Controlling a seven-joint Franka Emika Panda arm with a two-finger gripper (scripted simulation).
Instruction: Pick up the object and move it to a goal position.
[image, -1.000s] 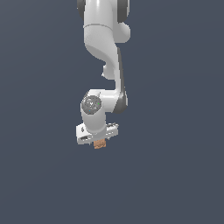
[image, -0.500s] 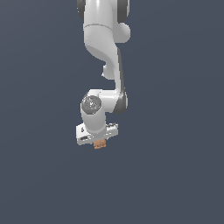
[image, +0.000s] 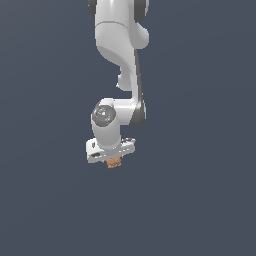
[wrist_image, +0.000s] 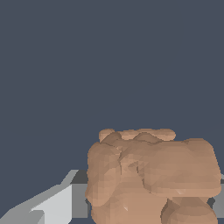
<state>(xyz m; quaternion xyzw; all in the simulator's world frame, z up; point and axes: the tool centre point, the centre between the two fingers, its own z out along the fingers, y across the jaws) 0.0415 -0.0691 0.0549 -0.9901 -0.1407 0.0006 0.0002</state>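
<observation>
The object (image: 114, 162) is a small orange-brown, bumpy block. In the exterior view it pokes out just below the white gripper (image: 113, 161), which points downward at the end of the white arm. The gripper is shut on it, and most of the fingers are hidden behind the hand. In the wrist view the object (wrist_image: 151, 175) fills the lower half, lumpy and mottled, with a grey finger (wrist_image: 52, 203) showing beside it. No goal marker shows in either view.
A plain dark grey-blue background lies all around the arm (image: 120, 55) in the exterior view, with no other objects, edges or containers visible.
</observation>
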